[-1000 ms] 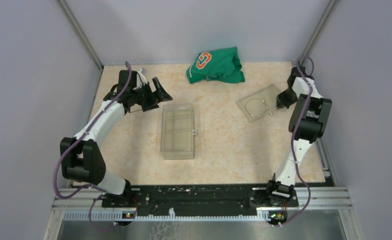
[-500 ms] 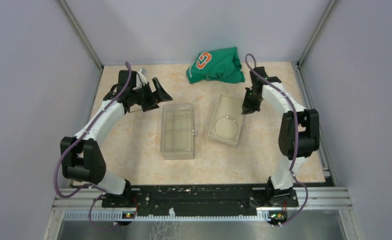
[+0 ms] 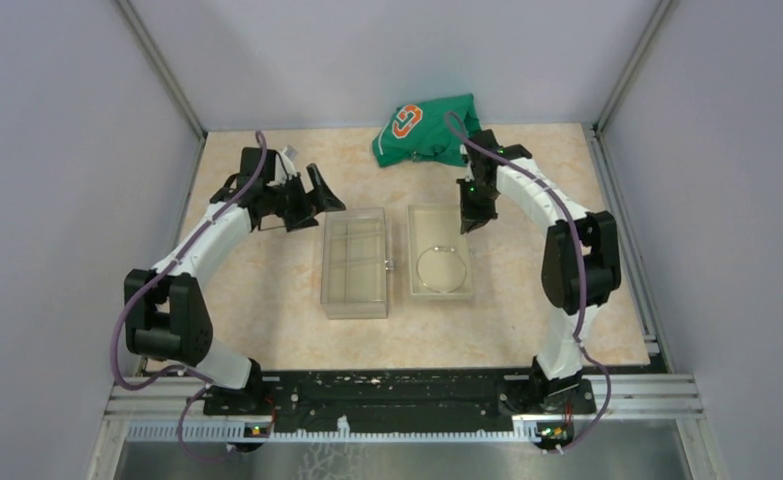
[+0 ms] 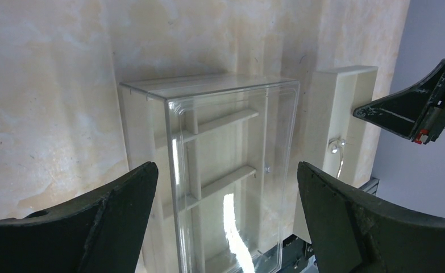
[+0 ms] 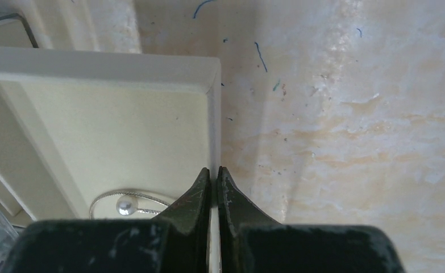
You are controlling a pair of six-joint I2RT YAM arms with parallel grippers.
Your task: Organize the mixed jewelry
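Note:
A thin silvery wire hoop (image 3: 441, 269) lies in a shallow beige tray (image 3: 424, 216) at the table's middle. The right wrist view shows the hoop (image 5: 130, 197) with a small pearl bead (image 5: 125, 207) on it. My right gripper (image 3: 474, 217) is shut on the tray's wall at its far right corner, which shows in the right wrist view (image 5: 213, 114). My left gripper (image 3: 319, 193) is open and empty, just off the far left corner of a clear plastic box (image 3: 355, 262) with a beige compartmented tray inside. The box (image 4: 231, 170) shows between my open fingers (image 4: 123, 199).
A crumpled green cloth (image 3: 430, 130) with an orange letter lies at the back of the table, just behind my right arm. The shallow tray is held up off the table beside the clear box, with a gap between them.
My right gripper has lifted and carried the shallow tray with the hoop from the back right to the middle, squaring it up beside the clear box. The left arm shifted only slightly.

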